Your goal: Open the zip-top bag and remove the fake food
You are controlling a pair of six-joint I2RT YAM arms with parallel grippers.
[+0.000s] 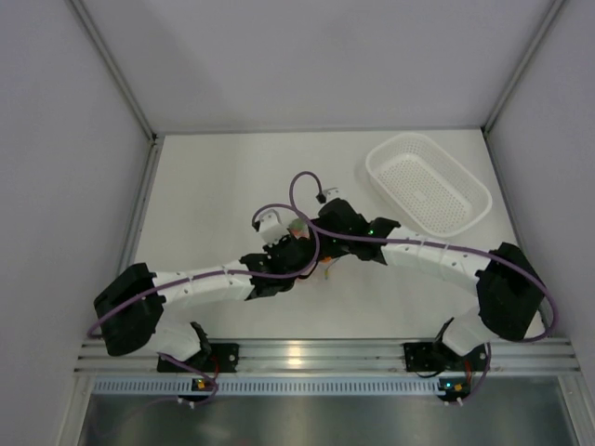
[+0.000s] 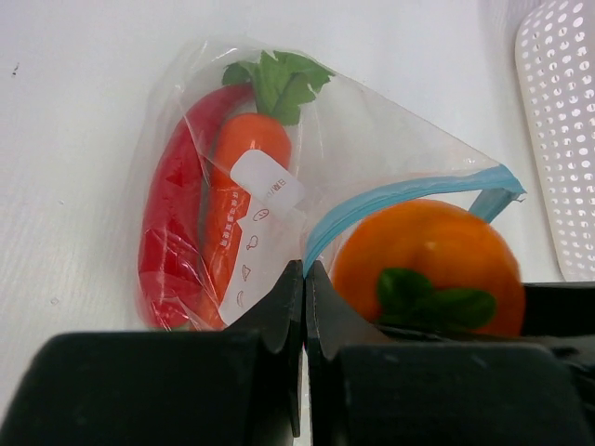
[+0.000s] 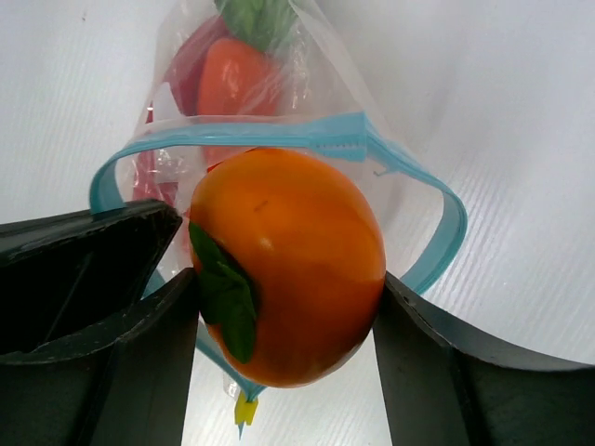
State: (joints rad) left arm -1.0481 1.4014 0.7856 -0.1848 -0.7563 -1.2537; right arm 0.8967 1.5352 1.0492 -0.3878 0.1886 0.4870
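The zip-top bag point(image 2: 307, 139) lies on the white table, its light blue zip strip point(image 3: 279, 135) pulled into an open loop. My left gripper point(image 2: 304, 271) is shut on the strip's near edge. The round orange point(image 3: 288, 251), green leaf to the left, sits at the bag's mouth with my right gripper point(image 3: 288, 279) shut on it, one finger pressed on each side. The carrot point(image 2: 237, 177) and the red chili point(image 2: 172, 223) lie deeper inside the bag. In the top view both grippers point(image 1: 302, 243) meet mid-table and cover the bag.
A white perforated basket point(image 1: 428, 181) stands at the back right of the table, its rim point(image 2: 567, 139) close to the right of the bag. Grey walls enclose the table on three sides. Purple cables loop over both wrists.
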